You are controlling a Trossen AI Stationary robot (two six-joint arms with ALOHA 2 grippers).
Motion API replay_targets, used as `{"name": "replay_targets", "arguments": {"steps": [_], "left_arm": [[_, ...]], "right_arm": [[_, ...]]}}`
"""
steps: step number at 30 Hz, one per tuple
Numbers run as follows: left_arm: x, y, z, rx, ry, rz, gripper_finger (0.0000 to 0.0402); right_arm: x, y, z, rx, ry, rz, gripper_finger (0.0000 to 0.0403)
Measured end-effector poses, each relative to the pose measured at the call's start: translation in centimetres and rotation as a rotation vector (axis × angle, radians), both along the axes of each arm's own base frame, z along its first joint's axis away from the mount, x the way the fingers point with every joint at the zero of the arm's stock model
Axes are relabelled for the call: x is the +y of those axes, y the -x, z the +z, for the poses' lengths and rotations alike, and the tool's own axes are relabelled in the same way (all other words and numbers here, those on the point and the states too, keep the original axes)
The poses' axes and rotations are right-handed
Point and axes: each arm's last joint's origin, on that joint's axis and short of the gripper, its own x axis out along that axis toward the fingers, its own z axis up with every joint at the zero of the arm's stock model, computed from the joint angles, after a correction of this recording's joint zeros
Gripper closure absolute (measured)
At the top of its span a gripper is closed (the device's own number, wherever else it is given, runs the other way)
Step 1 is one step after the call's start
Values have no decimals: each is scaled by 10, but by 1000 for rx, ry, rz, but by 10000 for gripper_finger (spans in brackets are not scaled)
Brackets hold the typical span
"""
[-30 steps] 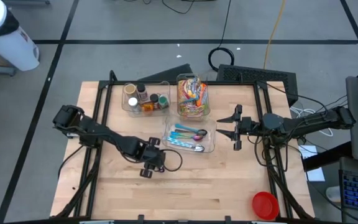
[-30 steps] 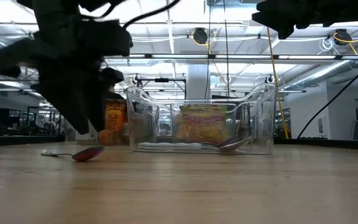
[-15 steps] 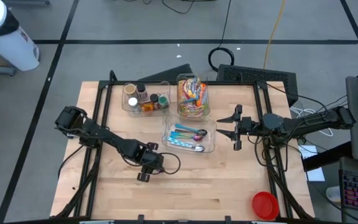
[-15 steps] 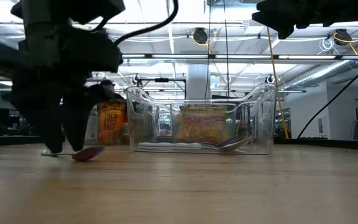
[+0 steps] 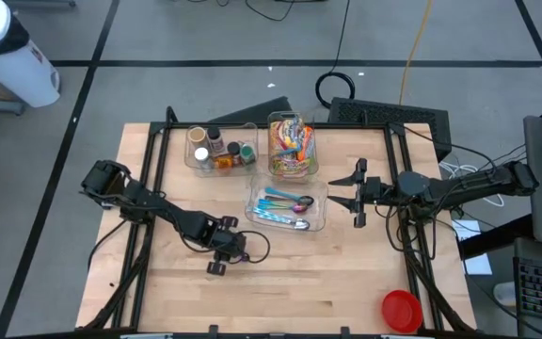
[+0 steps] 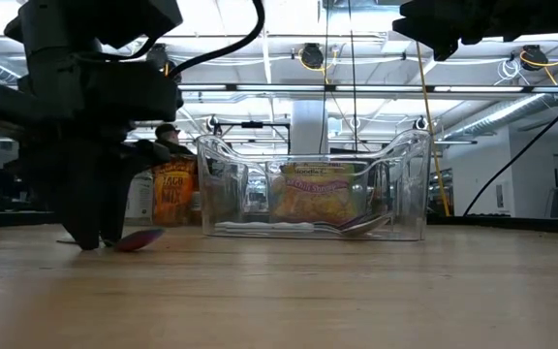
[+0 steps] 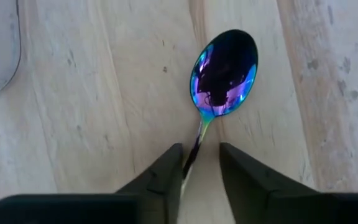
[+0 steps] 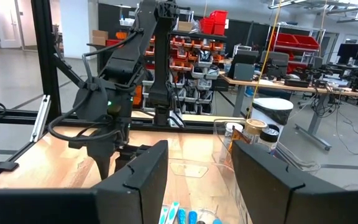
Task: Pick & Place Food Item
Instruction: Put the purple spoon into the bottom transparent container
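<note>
An iridescent blue-purple spoon [image 7: 224, 73] lies flat on the wooden table, left of middle, its bowl [image 6: 139, 237] resting on the wood. My left gripper [image 7: 201, 162] points down over it, tips at the table [image 6: 90, 240], one finger on either side of the thin handle with a narrow gap still between them. My right gripper [image 5: 339, 193] hangs open and raised at the table's right, holding nothing. Food packets [image 5: 292, 146] stand in a clear container at the far middle. My left gripper comes from above, slanting, its fingers astride the spoon's handle [image 7: 194, 149] just behind the bowl and lying across it. The handle lies close against one finger [image 7: 169, 171], with a gap to the other; I cannot tell whether it touches. The spoon lies flat on the table.
A clear tray of cutlery [image 5: 287, 205] sits right of the spoon. A clear bin of jars and bottles [image 5: 219, 149] stands at the far left. A red dish [image 5: 401, 309] lies at the near right corner. A person [image 6: 168, 136] shows in the room behind.
My left gripper has come down toward the table onto the spoon and shifted slightly toward the near edge. Its fingers have drawn closer together around the handle. The spoon has stayed where it lay. My right arm has kept still.
</note>
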Motion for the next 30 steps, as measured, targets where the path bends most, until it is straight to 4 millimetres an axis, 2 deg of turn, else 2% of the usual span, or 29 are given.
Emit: {"name": "replay_targets", "arguments": {"steps": [7, 17, 23, 26, 30], "left_arm": [[0, -2, 0, -22, 7, 9, 386], [-2, -9, 7, -68, 83, 66, 395], [-7, -23, 50, -225, 97, -36, 395], [-6, -30, 82, -346, 87, -85, 394], [8, -39, 124, -499, 19, -78, 394]], "right_arm": [[0, 0, 0, 0, 0, 0, 234], [0, 0, 0, 0, 0, 0, 234], [0, 0, 0, -1, -1, 0, 234], [0, 0, 0, -1, -1, 0, 234], [0, 0, 1, -6, -9, 0, 234]]}}
